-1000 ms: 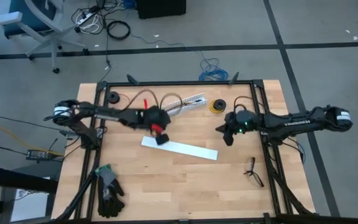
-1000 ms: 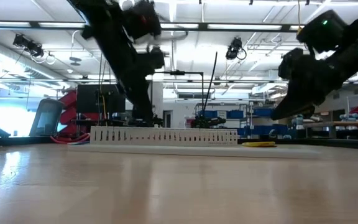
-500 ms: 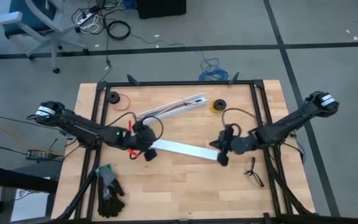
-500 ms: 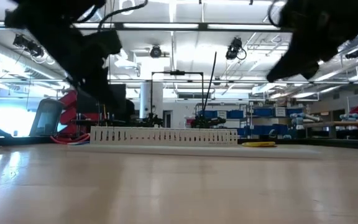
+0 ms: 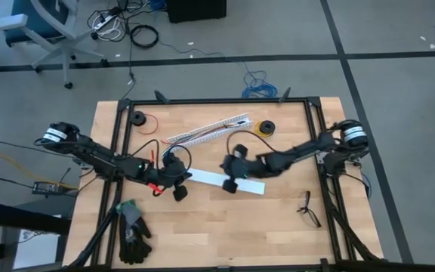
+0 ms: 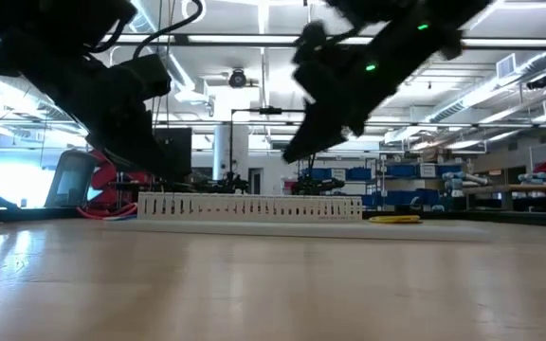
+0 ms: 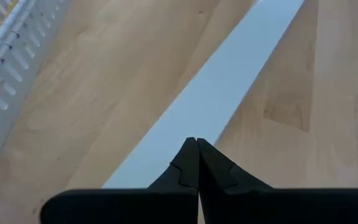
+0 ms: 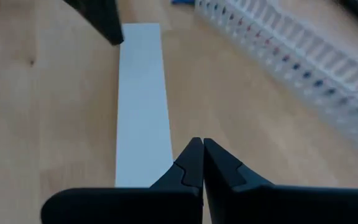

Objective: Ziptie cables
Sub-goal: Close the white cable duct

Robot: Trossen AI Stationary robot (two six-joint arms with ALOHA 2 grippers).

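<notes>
- Both grippers are clenched on nothing: left gripper (image 5: 180,193) at one end of the flat white strip (image 5: 210,179), right gripper (image 5: 230,186) over its middle.
- Beyond them lies the slotted white channel (image 5: 202,131), the cables (image 5: 225,128) running along inside it.
- Ziptie: cannot tell where.

High view straight down on table (image 5: 278,219); low view level across it; both wrist views close over white strip (image 7: 229,87).
</notes>
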